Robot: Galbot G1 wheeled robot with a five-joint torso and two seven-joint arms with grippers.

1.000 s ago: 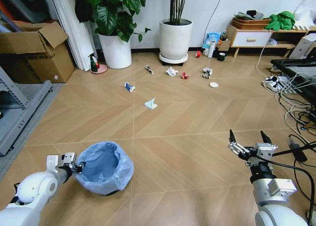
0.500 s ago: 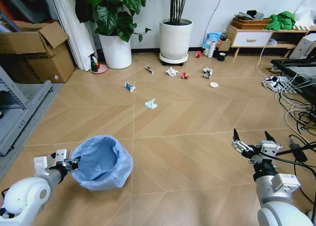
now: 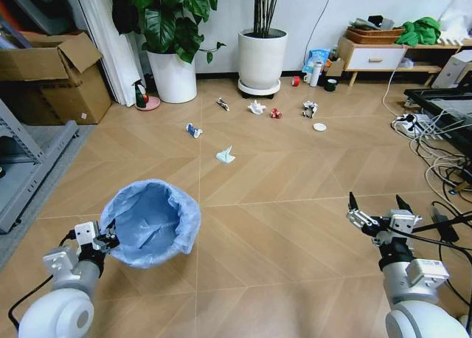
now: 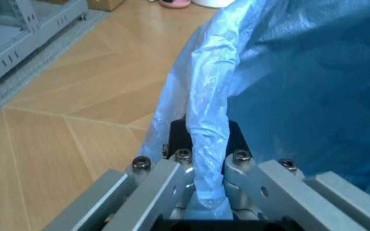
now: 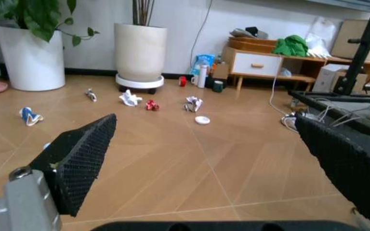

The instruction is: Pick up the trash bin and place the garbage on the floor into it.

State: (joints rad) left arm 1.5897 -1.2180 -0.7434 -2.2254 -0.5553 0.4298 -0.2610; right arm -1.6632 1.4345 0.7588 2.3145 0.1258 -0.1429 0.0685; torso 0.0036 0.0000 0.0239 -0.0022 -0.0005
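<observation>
The trash bin (image 3: 151, 221), lined with a light blue bag, hangs tilted just above the floor (image 3: 280, 168) at my near left. My left gripper (image 3: 104, 238) is shut on its rim; in the left wrist view the left gripper (image 4: 207, 144) pinches the folded bag edge of the bin (image 4: 300, 96). The garbage lies farther ahead: a blue-white wrapper (image 3: 194, 130), a pale scrap (image 3: 226, 156), a white wad (image 3: 257, 107), a red scrap (image 3: 275, 114), another wad (image 3: 310, 109) and a white lid (image 3: 319, 127). My right gripper (image 3: 376, 209) is open and holds nothing at the near right; between its pads (image 5: 82, 163) the lid (image 5: 202, 120) shows.
Two white plant pots (image 3: 262, 57) stand at the back wall, with a cardboard box (image 3: 55, 76) and metal shelving (image 3: 22, 168) on the left. Cables and a power strip (image 3: 435, 153) lie along the right. A low cabinet (image 3: 376, 57) is at the back right.
The left arm has drawn back toward me and lifted the bin off the floor, tilting its mouth toward the camera. The right gripper has kept its height and stays open.
</observation>
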